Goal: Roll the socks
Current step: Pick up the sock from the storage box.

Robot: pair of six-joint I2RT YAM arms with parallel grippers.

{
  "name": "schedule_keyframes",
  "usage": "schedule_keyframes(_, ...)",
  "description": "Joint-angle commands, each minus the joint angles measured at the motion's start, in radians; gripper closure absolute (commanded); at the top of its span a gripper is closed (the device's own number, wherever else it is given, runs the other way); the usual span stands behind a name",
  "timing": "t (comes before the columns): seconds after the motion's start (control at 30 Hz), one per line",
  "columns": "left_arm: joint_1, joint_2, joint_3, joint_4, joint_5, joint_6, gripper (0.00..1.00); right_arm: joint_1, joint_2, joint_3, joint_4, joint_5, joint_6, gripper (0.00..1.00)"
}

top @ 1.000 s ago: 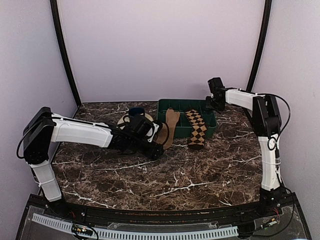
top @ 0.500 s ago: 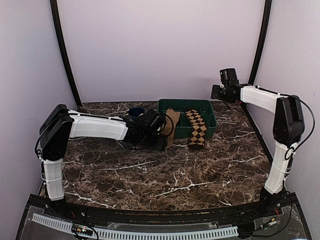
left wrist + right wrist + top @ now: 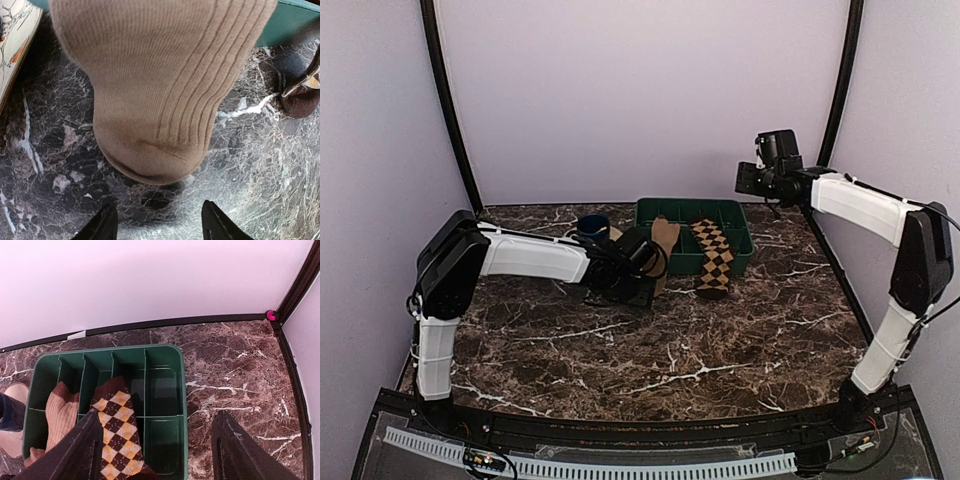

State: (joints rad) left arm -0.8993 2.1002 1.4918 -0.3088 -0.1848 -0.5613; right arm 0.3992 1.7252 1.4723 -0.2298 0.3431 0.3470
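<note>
The tan sock (image 3: 663,243) hangs out of the green tray (image 3: 744,222) over its front edge, with its toe on the marble. The argyle sock (image 3: 713,255) lies beside it to the right, draped the same way. My left gripper (image 3: 636,291) is low on the table just in front of the tan toe. In the left wrist view it (image 3: 157,225) is open and empty, a little short of the sock (image 3: 160,85). My right gripper (image 3: 750,180) is held high above the tray, open and empty (image 3: 157,415), looking down on both socks (image 3: 117,440).
A blue cup (image 3: 590,224) on a pale plate stands left of the tray; the plate's edge shows in the left wrist view (image 3: 12,40). The tray has several divided compartments (image 3: 160,385). Black frame posts and walls close in the back and sides.
My left gripper has moved down to the tan sock's toe. My right arm has lifted away from the tray towards the back right.
</note>
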Motion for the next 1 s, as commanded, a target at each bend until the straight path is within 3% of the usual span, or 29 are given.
schedule_keyframes(0.0,0.011,0.004,0.028,-0.017,-0.012,-0.04,0.4,0.032,-0.047,-0.03,0.032,0.031,-0.014,0.32)
schedule_keyframes(0.63,0.044,0.053,0.034,0.05,0.013,-0.111,0.4,0.098,-0.125,-0.162,0.032,0.061,-0.005,0.32)
schedule_keyframes(0.97,0.059,0.099,0.041,0.042,0.026,-0.125,0.64,0.132,-0.168,-0.194,0.022,0.073,-0.003,0.32)
